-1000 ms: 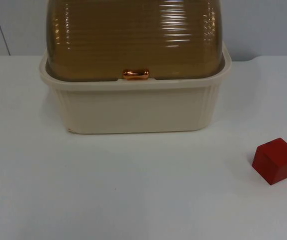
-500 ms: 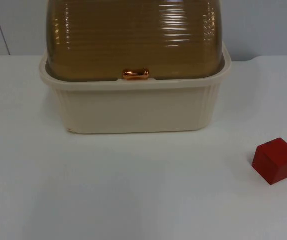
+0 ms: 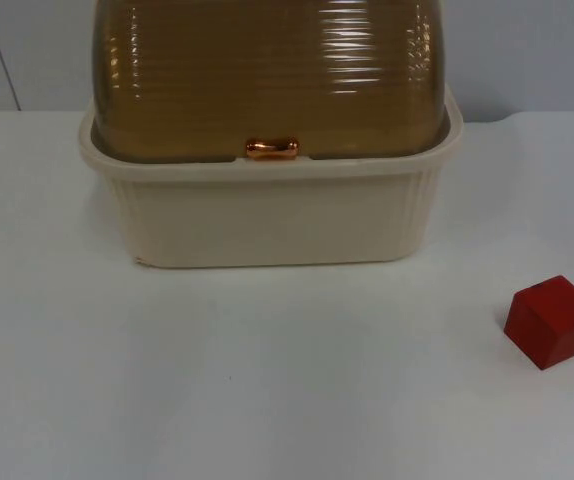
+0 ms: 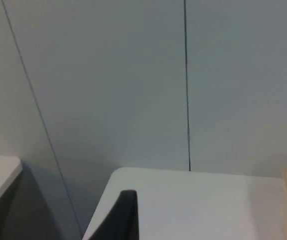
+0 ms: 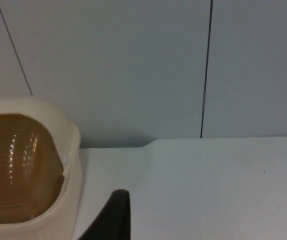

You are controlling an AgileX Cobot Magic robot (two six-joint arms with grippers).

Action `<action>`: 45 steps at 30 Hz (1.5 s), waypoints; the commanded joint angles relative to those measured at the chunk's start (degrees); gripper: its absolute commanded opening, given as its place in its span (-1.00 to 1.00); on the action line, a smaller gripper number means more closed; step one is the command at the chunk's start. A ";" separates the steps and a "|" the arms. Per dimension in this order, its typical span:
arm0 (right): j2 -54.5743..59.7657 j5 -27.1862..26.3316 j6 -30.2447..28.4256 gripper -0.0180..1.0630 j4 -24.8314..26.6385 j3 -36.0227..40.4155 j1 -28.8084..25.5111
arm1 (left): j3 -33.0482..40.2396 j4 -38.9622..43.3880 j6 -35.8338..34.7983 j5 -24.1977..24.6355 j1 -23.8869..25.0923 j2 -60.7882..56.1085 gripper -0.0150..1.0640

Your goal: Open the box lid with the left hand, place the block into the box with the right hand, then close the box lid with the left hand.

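Amber lid sits closed on the cream box, right of my left end effector, grip unreadable; handle faces front, red block front-right on the worktop.

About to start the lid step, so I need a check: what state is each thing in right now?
box: upright on the table, at the partition wall.
lid: shut, down on the box rim.
lid handle: at the front edge, untouched.
red block: on the table, apart from the box, not gripped.
left gripper: off to the box's side, waiting.
right gripper: beside the box, holding nothing.
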 commanded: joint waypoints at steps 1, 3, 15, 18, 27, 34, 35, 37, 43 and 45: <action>3.19 -3.06 0.06 0.96 0.01 -0.65 0.16 | -0.43 -0.47 -0.45 -3.17 -0.32 2.58 0.97; 5.88 -4.31 0.06 0.96 0.01 -0.65 0.16 | -0.43 -0.60 -0.45 -6.29 -0.32 5.44 0.97; 8.50 -6.00 0.16 0.96 2.98 -0.68 0.16 | -1.85 -7.22 0.80 -10.63 -0.93 19.83 0.97; 8.50 -4.95 0.16 0.96 3.38 -0.68 0.16 | -6.90 -7.69 4.59 -9.65 -4.04 27.08 0.97; 7.18 -4.86 0.97 0.96 3.38 -0.68 0.16 | -26.67 -7.69 29.48 -11.04 -18.53 45.10 0.97; 6.24 -4.59 1.31 0.96 3.42 -0.68 0.16 | -36.30 0.11 51.90 -24.73 -26.55 57.79 0.97; 6.24 -4.59 1.31 0.96 3.42 -0.68 0.16 | -36.30 0.11 51.90 -24.73 -26.55 57.79 0.97; 6.13 -4.18 1.41 0.96 3.42 -0.68 0.16 | -36.85 2.99 54.36 -27.37 -27.23 60.74 0.97; 6.13 -1.71 1.40 0.96 3.32 -0.68 0.16 | -36.86 2.11 53.16 -28.27 -27.21 64.65 0.97; 6.13 -1.57 1.40 0.96 3.10 -0.68 0.16 | -36.86 -1.26 52.61 -28.27 -27.33 64.65 0.97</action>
